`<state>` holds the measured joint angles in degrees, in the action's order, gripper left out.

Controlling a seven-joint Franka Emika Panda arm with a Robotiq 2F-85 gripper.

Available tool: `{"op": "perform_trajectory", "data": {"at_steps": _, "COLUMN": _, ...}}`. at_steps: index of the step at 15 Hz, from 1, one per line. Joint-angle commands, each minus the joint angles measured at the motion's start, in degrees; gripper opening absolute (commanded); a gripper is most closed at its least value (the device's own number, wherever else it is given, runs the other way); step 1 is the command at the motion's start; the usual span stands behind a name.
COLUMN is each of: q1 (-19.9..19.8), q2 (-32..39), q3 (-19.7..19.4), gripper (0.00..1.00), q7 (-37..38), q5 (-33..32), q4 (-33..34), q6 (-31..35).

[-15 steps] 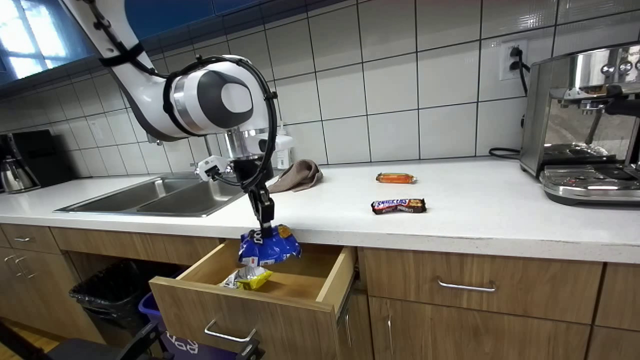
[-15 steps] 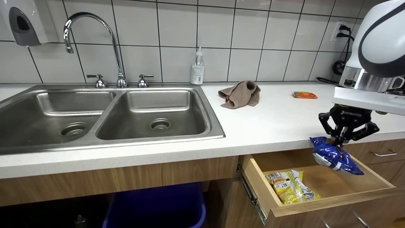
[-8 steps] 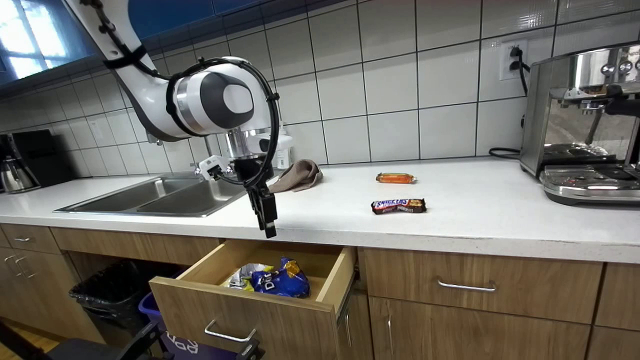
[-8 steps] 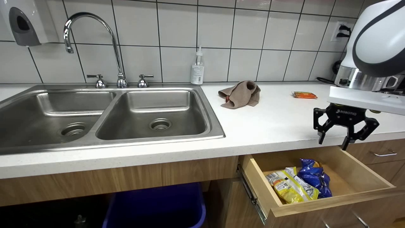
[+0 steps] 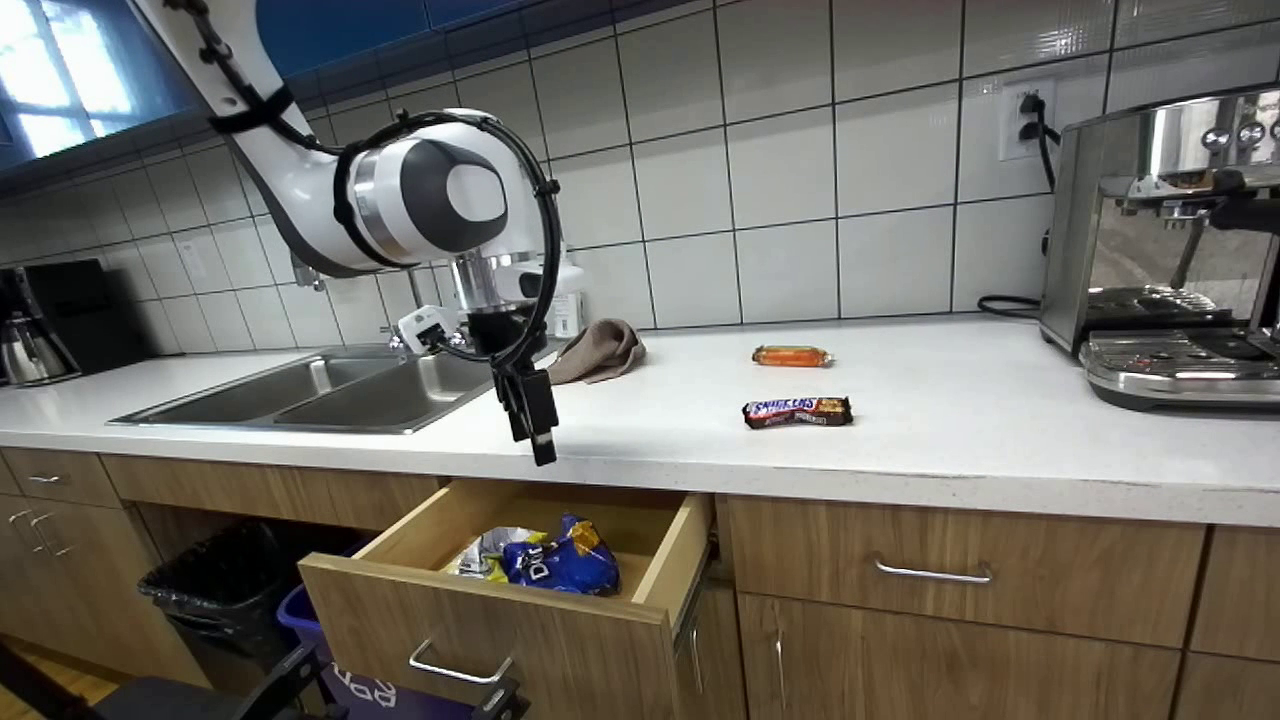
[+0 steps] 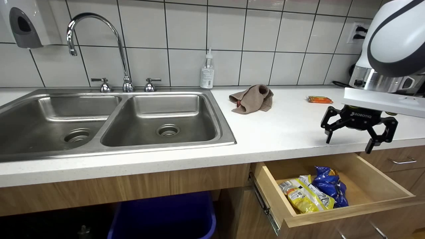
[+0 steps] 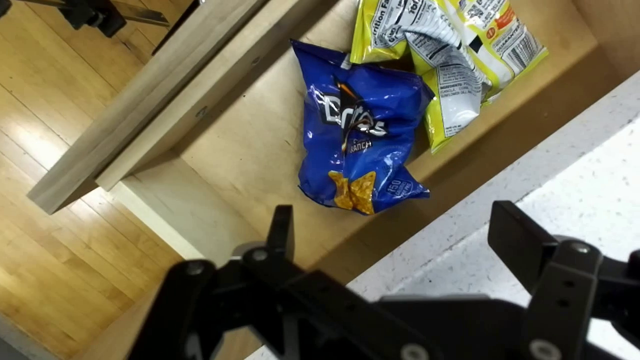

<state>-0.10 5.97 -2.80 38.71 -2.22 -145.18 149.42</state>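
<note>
My black gripper point(image 6: 348, 146) hangs wide open over the pulled-out wooden drawer point(image 6: 365, 189), near the counter's front edge. Nothing is between its fingers point(image 7: 283, 231). Below it, a crumpled blue Doritos bag point(image 7: 360, 125) lies on the drawer floor, apart from the jaws. Against the blue bag rests a yellow and white snack bag point(image 7: 457, 80), partly overlapped by it in the wrist view. Both exterior views show the blue bag point(image 5: 565, 562) and the yellow bag point(image 6: 305, 197) inside the drawer.
On the white counter point(image 5: 930, 430) lie a Snickers bar point(image 5: 797, 412) and an orange-wrapped snack point(image 5: 791, 356). A brown cloth point(image 6: 254, 99) sits beside the double sink point(image 6: 225, 132). An espresso machine point(image 5: 1180, 250) stands on the counter. A blue bin point(image 6: 162, 215) is below.
A second ago the gripper was shut on the blue bag above the drawer. It has let go, and the bag has dropped beside the yellow one. The jaws have spread wide and risen slightly.
</note>
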Motion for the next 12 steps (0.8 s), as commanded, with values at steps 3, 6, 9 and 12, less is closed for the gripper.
{"op": "perform_trajectory", "data": {"at_steps": 3, "q1": -0.24, "q2": -2.59, "q3": 0.46, "gripper": 1.0, "q7": -9.74, "q5": 4.64, "q4": 0.4, "q6": -6.33}}
{"op": "perform_trajectory", "data": {"at_steps": 6, "q1": -0.32, "q2": -3.92, "q3": 0.41, "gripper": 1.0, "q7": -14.67, "q5": 5.54, "q4": -0.03, "q6": -9.18}}
{"op": "perform_trajectory", "data": {"at_steps": 9, "q1": -0.46, "q2": -4.7, "q3": 0.3, "gripper": 1.0, "q7": -18.24, "q5": 5.02, "q4": -0.38, "q6": -11.95}}
{"op": "perform_trajectory", "data": {"at_steps": 12, "q1": -0.52, "q2": -5.25, "q3": 0.25, "gripper": 1.0, "q7": -20.57, "q5": 4.2, "q4": -1.05, "q6": -13.92}}
